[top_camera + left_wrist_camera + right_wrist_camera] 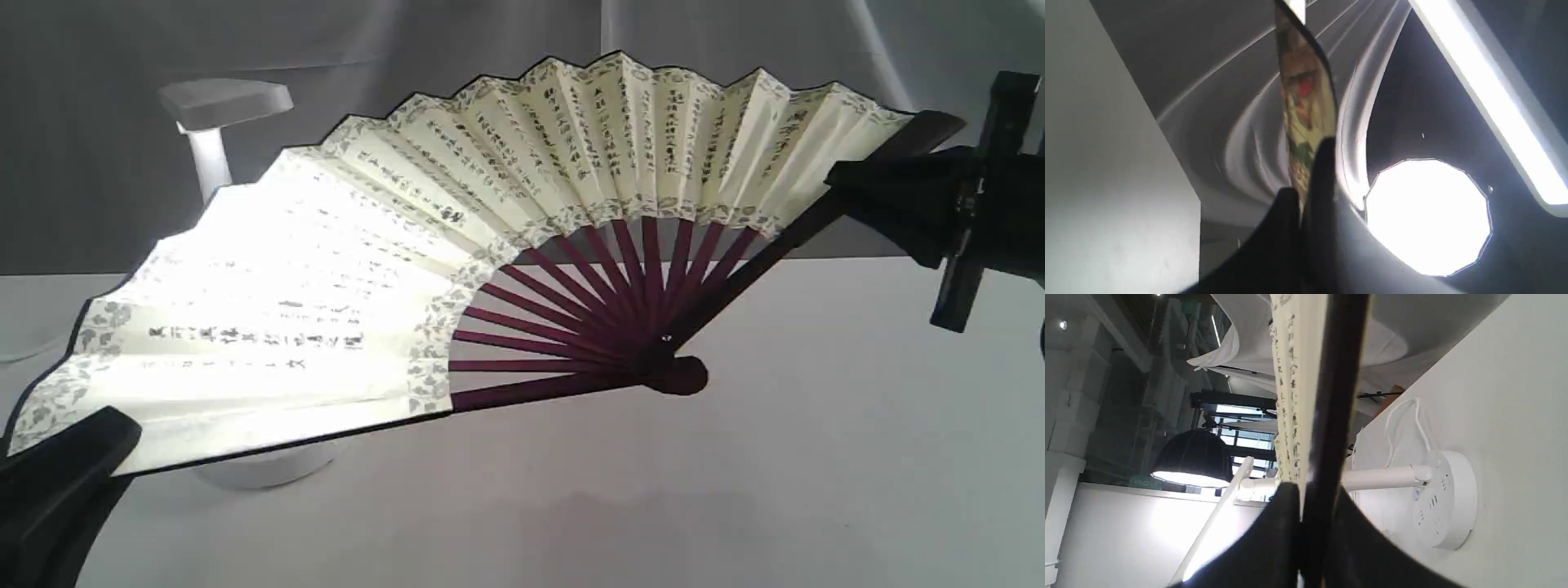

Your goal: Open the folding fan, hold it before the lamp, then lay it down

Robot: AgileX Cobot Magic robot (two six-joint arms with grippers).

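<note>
The lamp point(224, 102) glows behind the folding fan point(571, 139), washing the pleats nearest it out white. Left wrist view's smeary, one blown-out glare blob.

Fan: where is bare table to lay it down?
Bare table lies in front of the fan and right of its pivot, below the right gripper. Crowded at left: the lamp stands behind the fan there, near the left gripper.

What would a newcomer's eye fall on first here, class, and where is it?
The folding fan fills the exterior view, spread wide, cream leaf with black writing over maroon ribs. Its left half glows white from the lamp behind it. A black claw grips each end: the left claw low at left, the right claw high at right.
</note>
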